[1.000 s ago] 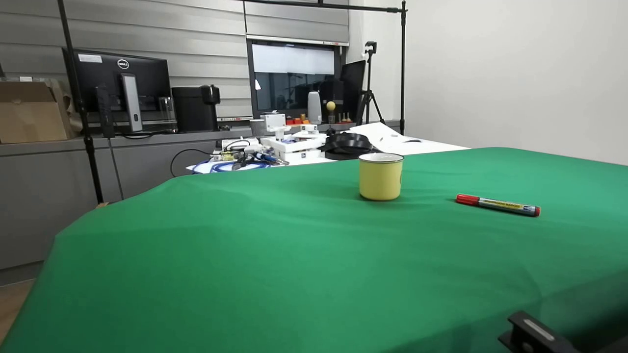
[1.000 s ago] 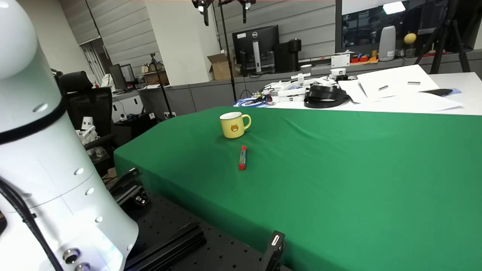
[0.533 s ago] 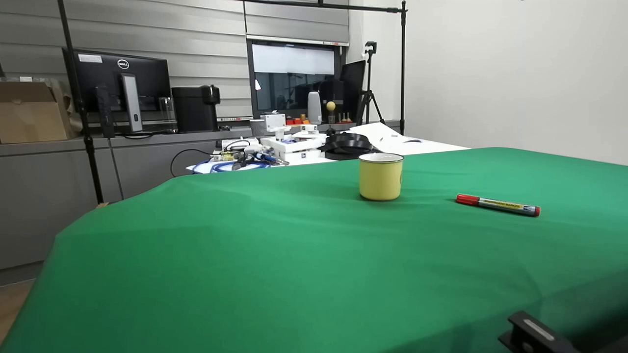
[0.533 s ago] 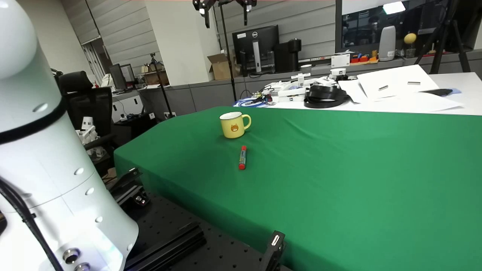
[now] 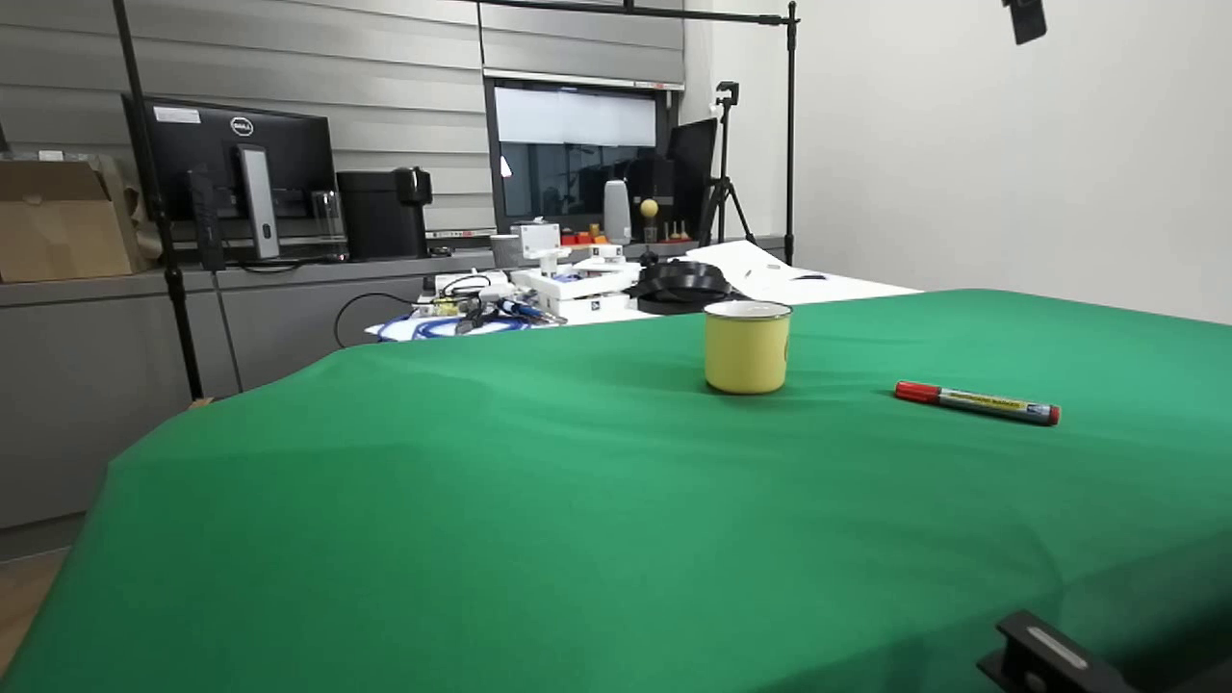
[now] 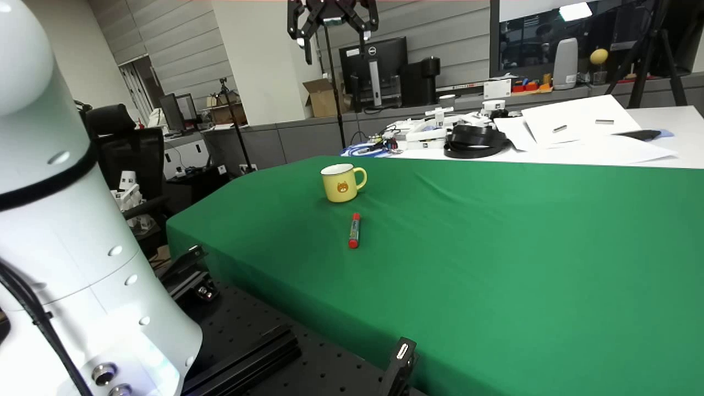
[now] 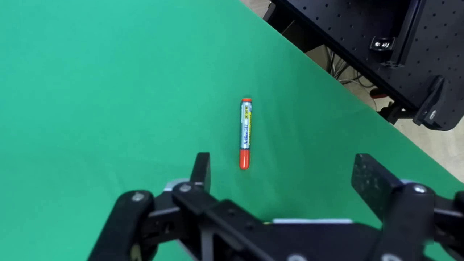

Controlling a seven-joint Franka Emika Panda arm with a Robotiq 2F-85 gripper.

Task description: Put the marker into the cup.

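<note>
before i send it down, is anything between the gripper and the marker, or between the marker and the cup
Nothing visible. The open gripper hangs high, no object showing between it and the marker; only green cloth lies between marker and cup.

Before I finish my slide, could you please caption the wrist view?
The open end effector hangs over green cloth where a red-capped marker lies ungrasped.

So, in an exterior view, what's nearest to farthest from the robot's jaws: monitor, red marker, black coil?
From the open jaws, picture's upper right:
1. Red marker, right of the cup.
2. Black coil, on the white table.
3. Monitor, far left, beyond that table.
</note>
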